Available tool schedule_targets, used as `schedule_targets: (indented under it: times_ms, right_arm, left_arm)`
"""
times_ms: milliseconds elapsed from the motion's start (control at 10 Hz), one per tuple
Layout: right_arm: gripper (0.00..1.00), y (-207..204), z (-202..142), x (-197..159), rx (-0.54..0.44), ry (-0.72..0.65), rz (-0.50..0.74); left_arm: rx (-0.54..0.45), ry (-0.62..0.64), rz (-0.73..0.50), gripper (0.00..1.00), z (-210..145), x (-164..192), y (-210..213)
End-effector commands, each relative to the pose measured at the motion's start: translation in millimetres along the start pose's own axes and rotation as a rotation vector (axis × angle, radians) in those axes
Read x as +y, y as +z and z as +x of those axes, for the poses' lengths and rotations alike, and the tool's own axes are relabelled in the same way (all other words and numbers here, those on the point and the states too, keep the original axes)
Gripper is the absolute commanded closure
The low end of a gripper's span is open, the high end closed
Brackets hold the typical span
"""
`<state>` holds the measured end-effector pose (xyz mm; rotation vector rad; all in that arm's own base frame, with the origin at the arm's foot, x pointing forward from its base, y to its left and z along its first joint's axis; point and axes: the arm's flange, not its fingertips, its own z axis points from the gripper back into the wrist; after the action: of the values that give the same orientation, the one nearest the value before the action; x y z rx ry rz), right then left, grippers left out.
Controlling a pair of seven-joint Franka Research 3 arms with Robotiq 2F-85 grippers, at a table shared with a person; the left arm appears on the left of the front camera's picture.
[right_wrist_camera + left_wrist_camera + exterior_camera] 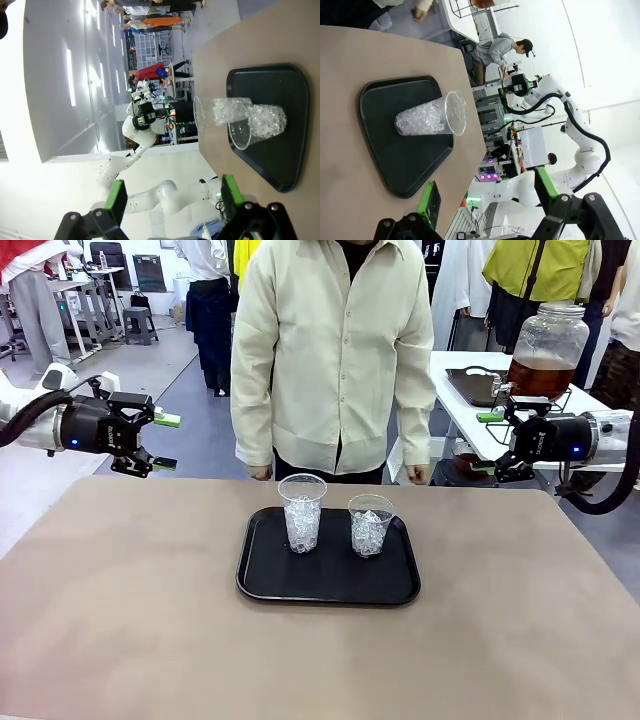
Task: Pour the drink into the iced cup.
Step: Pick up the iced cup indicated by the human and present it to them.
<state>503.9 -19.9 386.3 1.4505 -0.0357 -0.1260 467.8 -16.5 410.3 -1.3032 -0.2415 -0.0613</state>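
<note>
Hovering wide-jawed: left gripper (166, 442), right gripper (485, 443)

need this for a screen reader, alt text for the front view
A taller iced cup and a shorter iced cup stand side by side on a black tray on a tan table. A person in a cream shirt stands at the far edge, with the left gripper and right gripper open at either side.

The front view's top edge crops the person (330, 360) above the collar.
</note>
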Motion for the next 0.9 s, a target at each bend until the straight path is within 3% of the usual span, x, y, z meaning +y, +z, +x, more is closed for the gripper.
schedule_targets:
  times_ms: [0,800]
  right_arm:
    - [0.00,-0.5,-1.4,0.5,-0.007,0.015,-0.004]
    - [0.00,-0.5,-1.4,0.5,-0.007,0.015,-0.004]
  left_arm:
    - [-0.001,0.007,-0.002,0.00,0.2,-0.6,0.0]
    - [-0.001,0.007,-0.002,0.00,0.2,-0.6,0.0]
